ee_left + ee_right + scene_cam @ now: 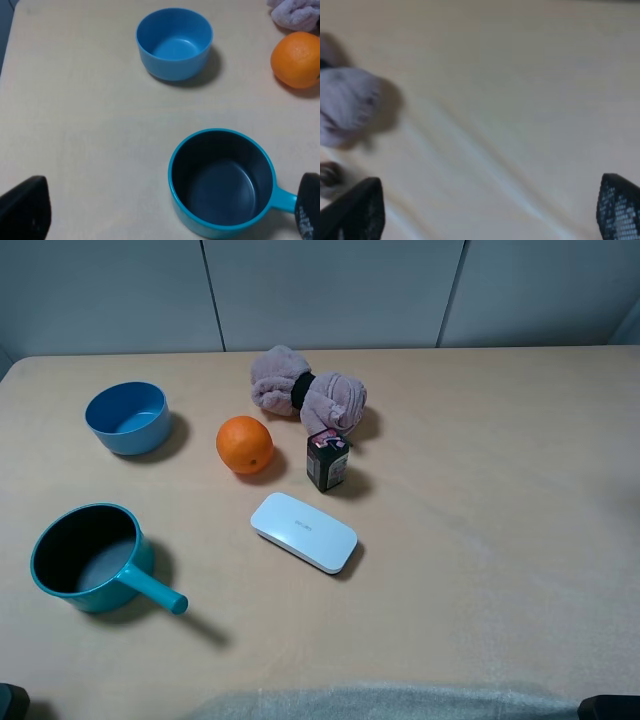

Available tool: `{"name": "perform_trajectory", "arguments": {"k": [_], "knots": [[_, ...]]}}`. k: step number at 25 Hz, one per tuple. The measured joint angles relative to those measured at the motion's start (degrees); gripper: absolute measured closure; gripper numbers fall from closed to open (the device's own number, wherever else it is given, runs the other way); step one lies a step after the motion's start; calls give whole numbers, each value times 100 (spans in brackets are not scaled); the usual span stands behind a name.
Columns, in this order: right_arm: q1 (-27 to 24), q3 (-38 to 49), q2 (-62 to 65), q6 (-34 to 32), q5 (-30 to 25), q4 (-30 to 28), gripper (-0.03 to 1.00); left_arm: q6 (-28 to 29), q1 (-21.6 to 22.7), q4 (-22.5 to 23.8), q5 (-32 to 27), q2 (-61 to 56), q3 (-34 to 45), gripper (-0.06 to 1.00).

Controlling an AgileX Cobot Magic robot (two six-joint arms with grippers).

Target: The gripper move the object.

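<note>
The object, a small dark box [327, 461] with a red-pink top, stands upright mid-table, right of the orange [244, 444] and just in front of the towel. Both arms are raised at the near table edge, and only dark corners show in the high view. My left gripper [169, 212] is open and empty, its fingers [26, 210] spread wide over the teal pot [222, 182]; the box is not in that view. My right gripper [487, 210] is open and empty above bare table, far from the box. That view is blurred.
A blue bowl [126, 417] stands at the back left and a teal handled pot [90, 558] at the front left. A pink-grey rolled towel [307, 392] lies behind the box, and also shows in the right wrist view [345, 105]. A flat white case [303, 531] lies in front of the box.
</note>
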State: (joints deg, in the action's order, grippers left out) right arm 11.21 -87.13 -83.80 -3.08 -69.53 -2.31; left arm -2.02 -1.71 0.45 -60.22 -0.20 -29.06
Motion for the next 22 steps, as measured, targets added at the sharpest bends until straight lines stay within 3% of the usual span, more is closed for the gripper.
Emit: {"name": "perform_trajectory", "arguments": {"k": [6,11,16,22], "knots": [[-920,1752,849,162,731,152,30,0,0,0,0,0,0,-5],[-1364,2940,1895,188,1399,231,30,0,0,0,0,0,0,-5],[-1685,3982,3081,188,1569,190,30,0,0,0,0,0,0,-5],[-1713,4855,4805,188,1645,50,30,0,0,0,0,0,0,-5]]}}
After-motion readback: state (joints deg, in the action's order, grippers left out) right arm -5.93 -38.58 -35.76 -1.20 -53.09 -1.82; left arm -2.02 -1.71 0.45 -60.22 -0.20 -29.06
